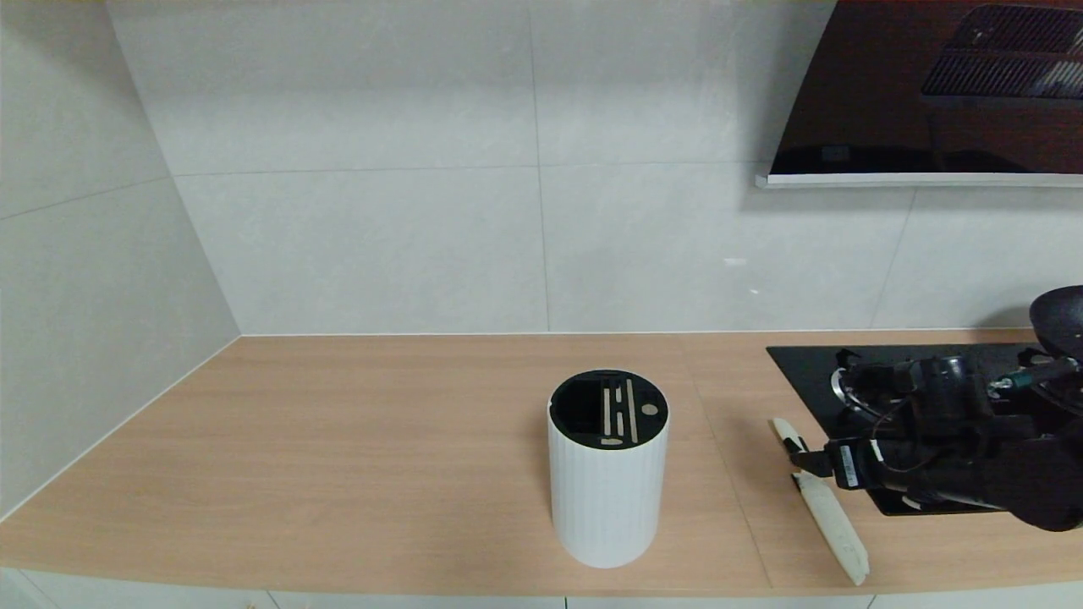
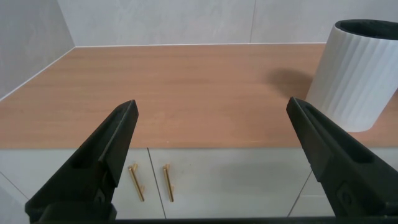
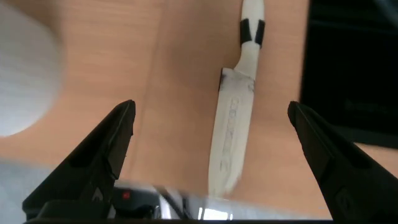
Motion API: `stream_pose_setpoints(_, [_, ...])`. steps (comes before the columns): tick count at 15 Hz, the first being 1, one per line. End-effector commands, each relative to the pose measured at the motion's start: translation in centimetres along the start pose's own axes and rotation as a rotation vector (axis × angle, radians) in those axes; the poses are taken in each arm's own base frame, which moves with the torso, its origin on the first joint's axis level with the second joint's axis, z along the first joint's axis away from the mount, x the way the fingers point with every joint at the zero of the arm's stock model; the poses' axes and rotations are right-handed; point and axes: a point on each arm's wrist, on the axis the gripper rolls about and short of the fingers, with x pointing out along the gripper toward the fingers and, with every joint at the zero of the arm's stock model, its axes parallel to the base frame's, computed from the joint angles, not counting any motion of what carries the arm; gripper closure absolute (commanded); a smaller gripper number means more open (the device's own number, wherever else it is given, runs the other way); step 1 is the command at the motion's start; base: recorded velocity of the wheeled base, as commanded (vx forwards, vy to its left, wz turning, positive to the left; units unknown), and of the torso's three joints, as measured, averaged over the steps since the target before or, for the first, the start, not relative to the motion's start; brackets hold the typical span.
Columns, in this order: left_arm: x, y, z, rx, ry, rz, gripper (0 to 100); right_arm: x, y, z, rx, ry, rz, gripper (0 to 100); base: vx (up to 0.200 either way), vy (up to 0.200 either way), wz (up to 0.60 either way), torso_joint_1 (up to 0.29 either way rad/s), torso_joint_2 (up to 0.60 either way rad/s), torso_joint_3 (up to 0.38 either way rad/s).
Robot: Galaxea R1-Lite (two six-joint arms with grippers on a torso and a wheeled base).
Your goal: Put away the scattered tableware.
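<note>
A white knife (image 1: 825, 503) with a black band at its handle lies on the wooden counter, right of centre, its blade pointing toward the front edge. My right gripper (image 1: 810, 463) hangs just above the knife's middle, open; in the right wrist view the knife (image 3: 237, 115) lies between the spread fingers (image 3: 93, 165) of the gripper (image 3: 211, 112). A white ribbed cylindrical holder (image 1: 607, 482) with a black slotted top stands at the counter's middle. My left gripper (image 2: 212, 106) is open and empty, off the counter's front edge, with the holder (image 2: 357, 71) beyond it to one side.
A black cooktop (image 1: 816, 372) with a burner lies at the right rear, close beside the knife. A dark range hood (image 1: 922, 93) hangs on the tiled wall above it. Bare counter (image 1: 355, 440) stretches left of the holder. Cabinet doors with gold handles (image 2: 168, 182) sit under the counter edge.
</note>
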Motion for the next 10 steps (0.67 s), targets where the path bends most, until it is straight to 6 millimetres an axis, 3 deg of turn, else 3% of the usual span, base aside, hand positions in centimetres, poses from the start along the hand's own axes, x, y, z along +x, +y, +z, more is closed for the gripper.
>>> stream_pose_setpoints(1, [0.0, 0.0, 0.0, 0.0, 0.001, 0.001, 0, 5.5, -0.1, -3.3, -0.002, 0.097, -0.04, 0, 0.0, 0.0, 0.0, 0.0, 0.0, 0.0])
stream_pose_setpoints(6, [0.0, 0.0, 0.0, 0.0, 0.001, 0.001, 0, 8.0, -0.5, -4.2, 0.009, 0.105, -0.066, 0, 0.0, 0.0, 0.0, 0.0, 0.0, 0.0])
stream_pose_setpoints(10, [0.0, 0.0, 0.0, 0.0, 0.001, 0.001, 0, 8.8, -0.8, -4.3, 0.029, 0.088, -0.084, 0, 0.0, 0.0, 0.0, 0.0, 0.0, 0.0])
